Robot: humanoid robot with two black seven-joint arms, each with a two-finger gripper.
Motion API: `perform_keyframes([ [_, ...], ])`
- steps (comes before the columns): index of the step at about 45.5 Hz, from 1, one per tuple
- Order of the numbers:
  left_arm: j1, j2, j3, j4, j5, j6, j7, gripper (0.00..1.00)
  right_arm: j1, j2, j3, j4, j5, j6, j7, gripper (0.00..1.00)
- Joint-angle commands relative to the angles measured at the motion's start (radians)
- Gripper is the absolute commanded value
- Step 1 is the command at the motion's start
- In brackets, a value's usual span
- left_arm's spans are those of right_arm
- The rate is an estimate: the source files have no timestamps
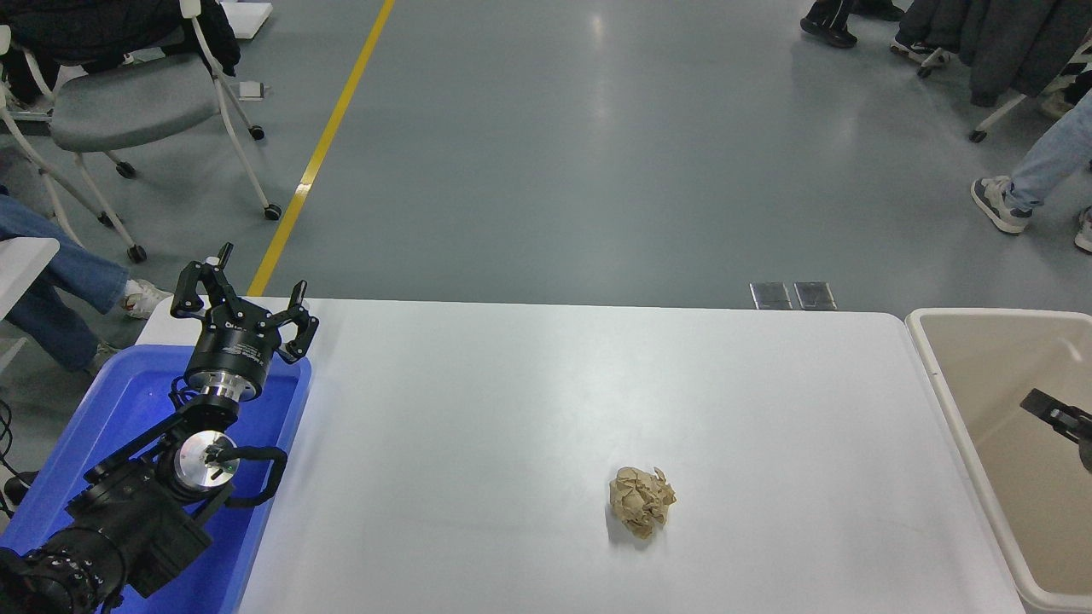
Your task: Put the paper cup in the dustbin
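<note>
The beige dustbin (943,388) stands against the table's right end, its opening facing up. Only a small black part of my right gripper (1056,417) shows at the picture's right edge, over the inside of the dustbin. The paper cup is out of view; I cannot tell whether it is in the gripper or in the bin. My left gripper (249,300) is parked at the lower left over the blue tray, open and empty.
A crumpled brown paper ball (641,501) lies on the white table (529,409), right of centre near the front. A bright blue tray (281,426) sits at the table's left end. Chairs and people's legs are on the floor beyond the table.
</note>
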Motion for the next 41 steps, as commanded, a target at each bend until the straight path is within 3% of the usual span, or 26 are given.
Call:
perform_keyframes([
  [1, 0.000, 0.000, 0.000, 0.000, 0.000, 0.000, 0.000, 1.00, 0.059, -0.005, 0.122, 0.006, 0.193, 0.046, 0.030, 1.00],
  [8, 0.000, 0.000, 0.000, 0.000, 0.000, 0.000, 0.000, 1.00, 0.115, -0.020, 0.188, 0.010, 0.268, 0.111, 0.217, 1.00],
  [11, 0.000, 0.000, 0.000, 0.000, 0.000, 0.000, 0.000, 1.00, 0.137, -0.027, 0.239, 0.014, 0.316, 0.175, 0.252, 1.00],
  [20, 0.000, 0.000, 0.000, 0.000, 0.000, 0.000, 0.000, 1.00, 0.180, -0.060, 0.361, 0.117, 0.364, 0.230, 0.254, 1.00],
  [32, 0.000, 0.000, 0.000, 0.000, 0.000, 0.000, 0.000, 1.00, 0.166, -0.358, 0.671, 0.713, 0.362, 0.155, 0.254, 1.00],
  [41, 0.000, 0.000, 0.000, 0.000, 0.000, 0.000, 0.000, 1.00, 0.039, -0.274, 0.982, 0.789, 0.344, 0.132, 0.257, 1.00],
])
